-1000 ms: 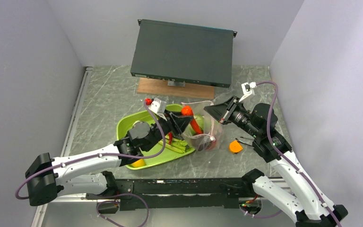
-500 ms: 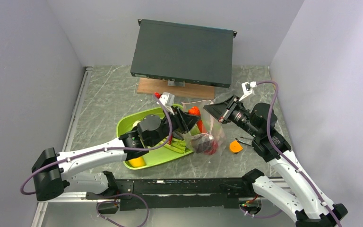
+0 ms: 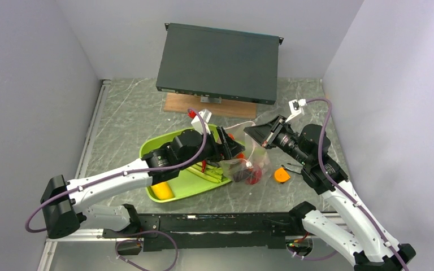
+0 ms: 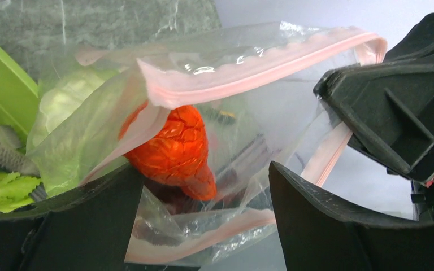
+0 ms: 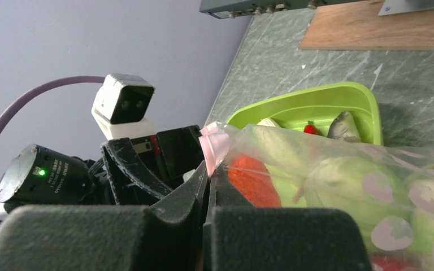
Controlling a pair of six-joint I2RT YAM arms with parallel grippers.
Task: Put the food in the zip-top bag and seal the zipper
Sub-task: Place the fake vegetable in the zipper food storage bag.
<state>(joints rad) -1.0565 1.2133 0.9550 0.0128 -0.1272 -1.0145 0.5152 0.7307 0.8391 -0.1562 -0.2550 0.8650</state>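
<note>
The clear zip-top bag (image 3: 250, 165) lies right of the green tray (image 3: 153, 151), with a red tomato (image 3: 252, 177) inside. My right gripper (image 3: 255, 134) is shut on the bag's pink zipper strip (image 5: 215, 141) and holds the mouth up. My left gripper (image 3: 234, 148) is open at the mouth. In the left wrist view an orange-red food piece (image 4: 175, 149) sits inside the bag, next to the left finger (image 4: 90, 220). The pale cabbage (image 4: 68, 107) shows behind the plastic. Green stalks (image 3: 206, 172), the grey fish (image 5: 343, 127) and a yellow fruit (image 3: 162, 192) are in the tray.
A dark flat box (image 3: 217, 62) stands tilted on a wooden board (image 3: 209, 106) at the back. A small orange object (image 3: 281, 175) and a thin dark tool (image 3: 294, 167) lie right of the bag. Walls close in on both sides.
My left gripper moved right to the bag's mouth with the orange-red piece, which now sits inside the bag. The bag has sagged lower. The right gripper kept its hold.
</note>
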